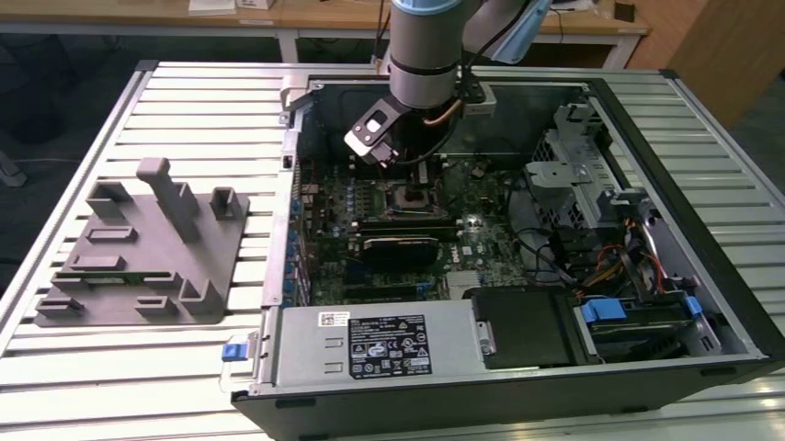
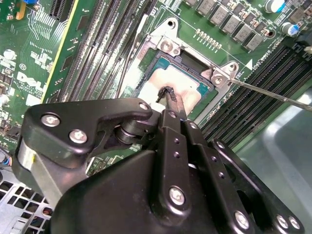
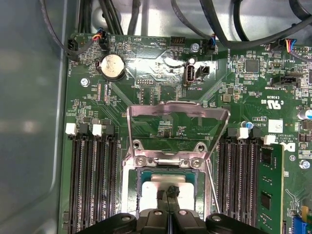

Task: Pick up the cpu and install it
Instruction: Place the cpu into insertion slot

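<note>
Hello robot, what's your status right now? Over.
Gripper at the motherboard socket, jaws shut. Cpu lying flat in the socket, under the tips. Load plate raised, clear of the cpu.

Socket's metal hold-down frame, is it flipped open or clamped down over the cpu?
Open. In the first wrist view the frame is swung up and back, leaving the cpu bare beneath the claw.

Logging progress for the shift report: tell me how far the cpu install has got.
Done: the cpu lies in the socket. In hand: the end effector, shut, has its tips at the cpu's top. Left: the load plate stands open and the lever is unlatched.
</note>
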